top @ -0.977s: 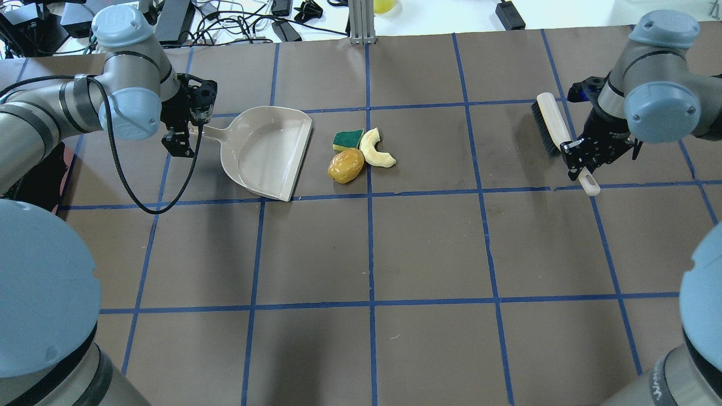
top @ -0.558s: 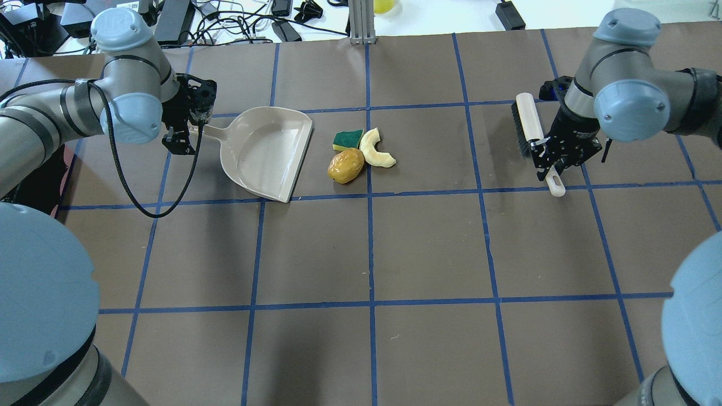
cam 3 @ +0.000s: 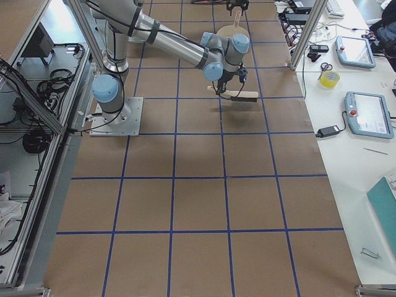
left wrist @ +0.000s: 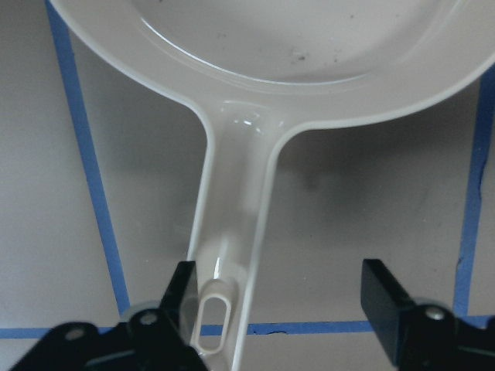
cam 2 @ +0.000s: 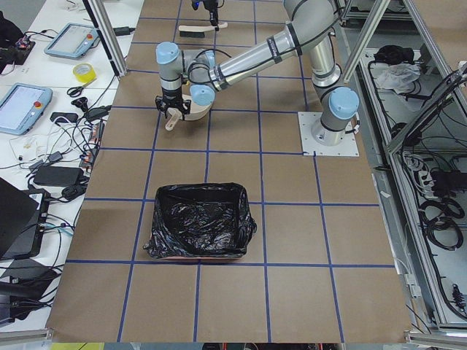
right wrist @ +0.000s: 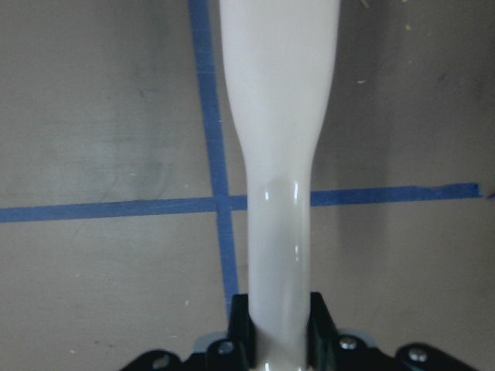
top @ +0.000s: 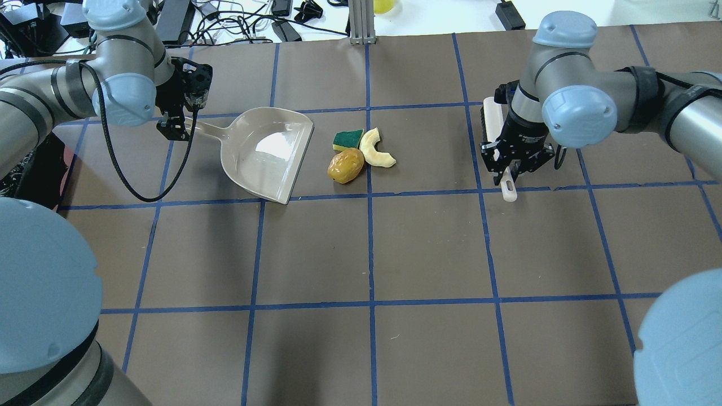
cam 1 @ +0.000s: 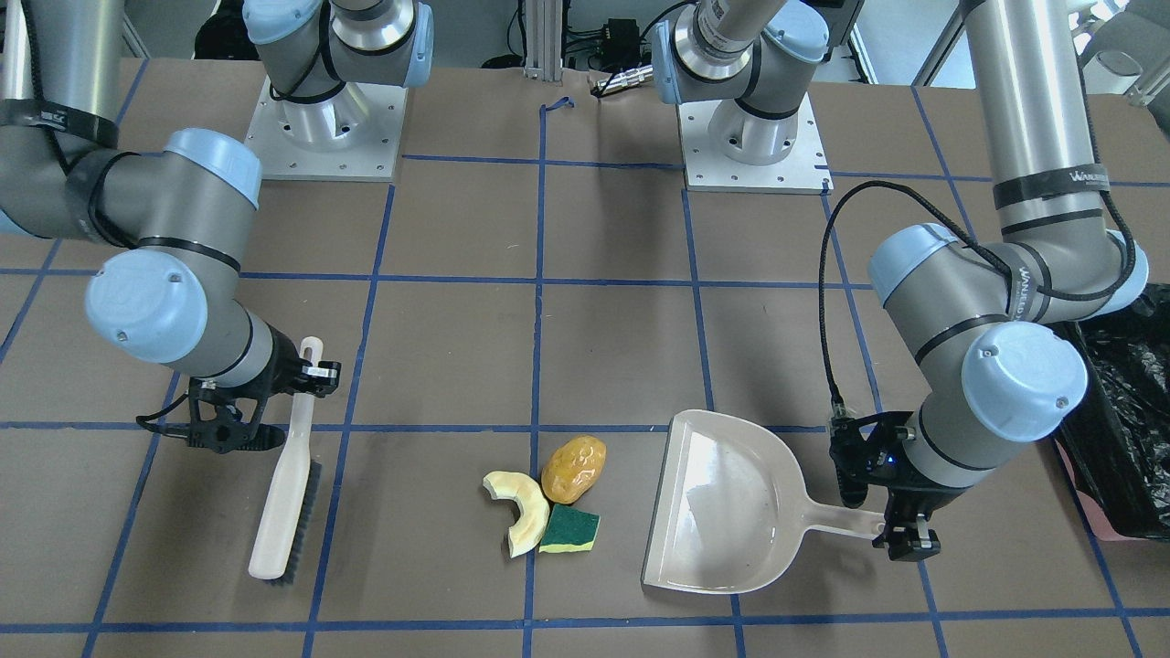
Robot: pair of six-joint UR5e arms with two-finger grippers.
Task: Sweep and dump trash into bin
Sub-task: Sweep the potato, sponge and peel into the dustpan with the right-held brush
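The trash lies together on the table: an orange-brown potato lump (top: 346, 165) (cam 1: 573, 469), a cream rind slice (top: 376, 149) (cam 1: 521, 512) and a green-and-yellow sponge (top: 347, 138) (cam 1: 569, 530). The beige dustpan (top: 265, 152) (cam 1: 722, 512) (left wrist: 309, 46) lies left of them, mouth toward them. My left gripper (top: 180, 127) (left wrist: 282, 294) is open astride the end of its handle, which lies against one finger. My right gripper (top: 510, 169) (right wrist: 278, 325) is shut on the handle of a white brush (cam 1: 283, 493), right of the trash. The black-lined pink bin (cam 2: 197, 230) (cam 1: 1120, 420) stands beyond my left arm.
The brown table has a grid of blue tape lines (top: 369, 248). Cables and power bricks (top: 242, 22) lie past the far edge. The two arm bases (cam 1: 320, 119) stand on plates at the robot side.
My right arm has carried the brush leftward toward the trash, about one grid cell. My left gripper has shifted slightly farther away along the dustpan handle. The trash and dustpan stay put.
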